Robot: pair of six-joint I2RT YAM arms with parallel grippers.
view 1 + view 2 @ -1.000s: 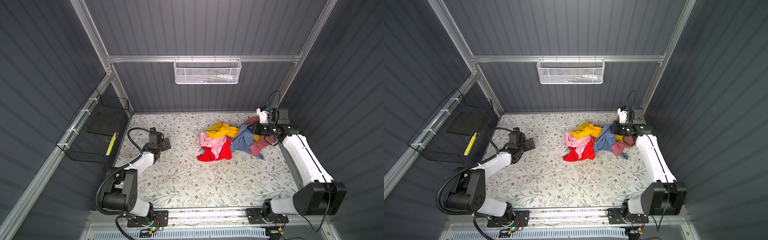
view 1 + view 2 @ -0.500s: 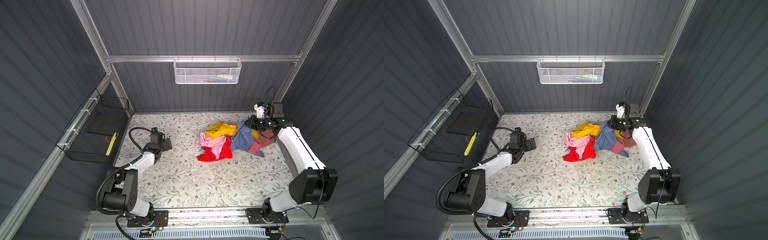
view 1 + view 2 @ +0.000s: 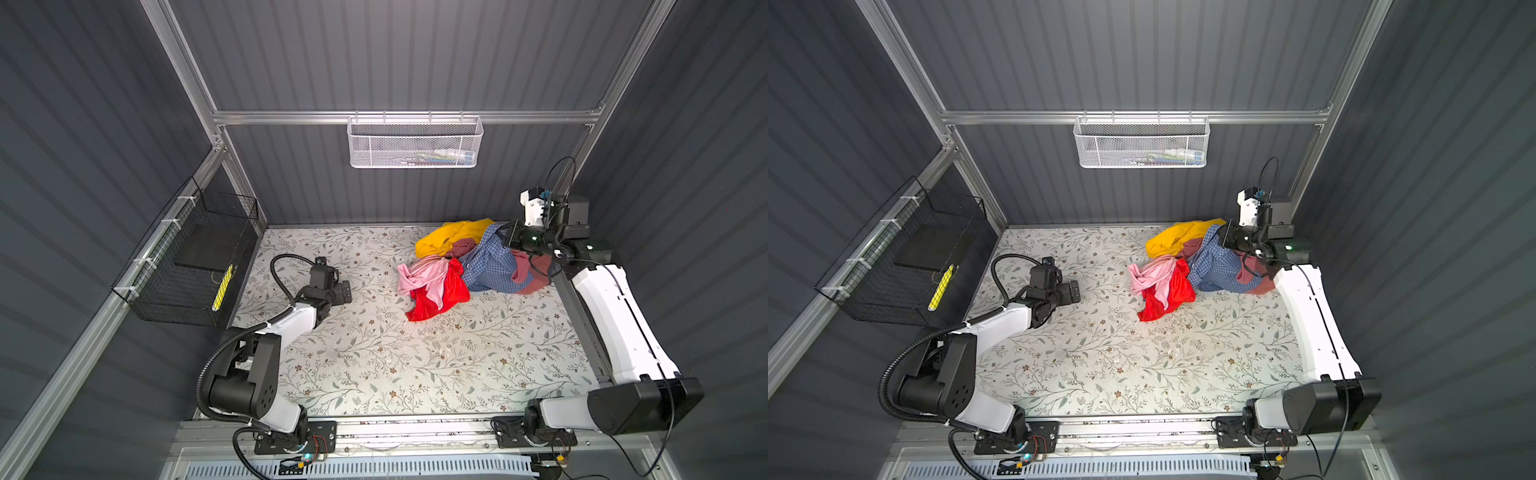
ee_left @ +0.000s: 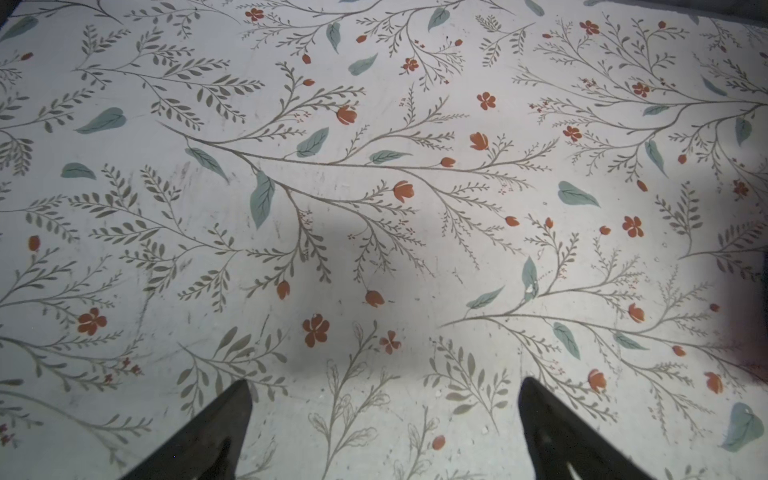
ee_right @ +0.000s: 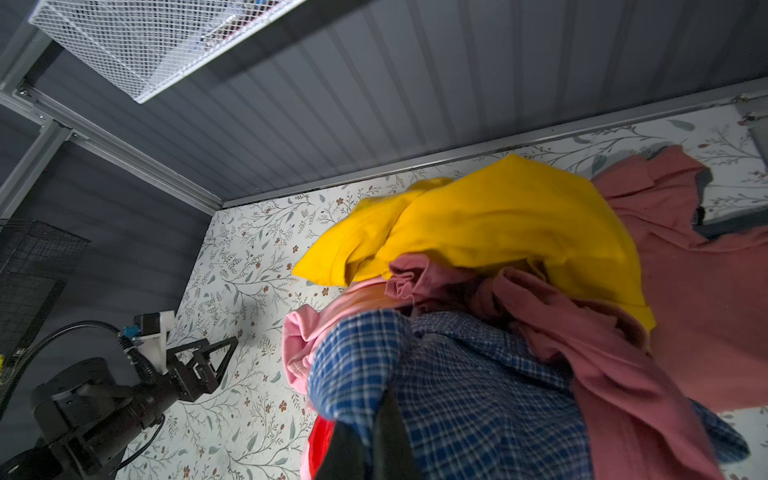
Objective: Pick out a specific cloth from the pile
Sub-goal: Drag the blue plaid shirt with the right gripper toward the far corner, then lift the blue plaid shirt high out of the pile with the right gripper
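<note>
Right gripper [image 3: 506, 237] is clenched on the cloth [image 3: 488, 266], the blue-checked shirt. Its pinched edge is drawn up at the 3 o'clock side of the pile [image 3: 434, 276], which lies toward 1 o'clock on the floral table [image 3: 374, 365]. Left gripper [image 3: 344, 291], jaws spread and empty, sits at the pile's 9 o'clock.

The bench [image 3: 374, 353], printed with leaves and flowers, is carrying the pile [image 3: 457, 266] in the upper right of both top views. A red garment [image 3: 436, 297] and a light pink garment [image 3: 417, 276] are lying at the pile's lower left, a yellow garment [image 3: 446, 237] at its top, and the checked shirt [image 3: 486, 268] and a dusty-rose garment [image 3: 536, 276] at its right.
</note>
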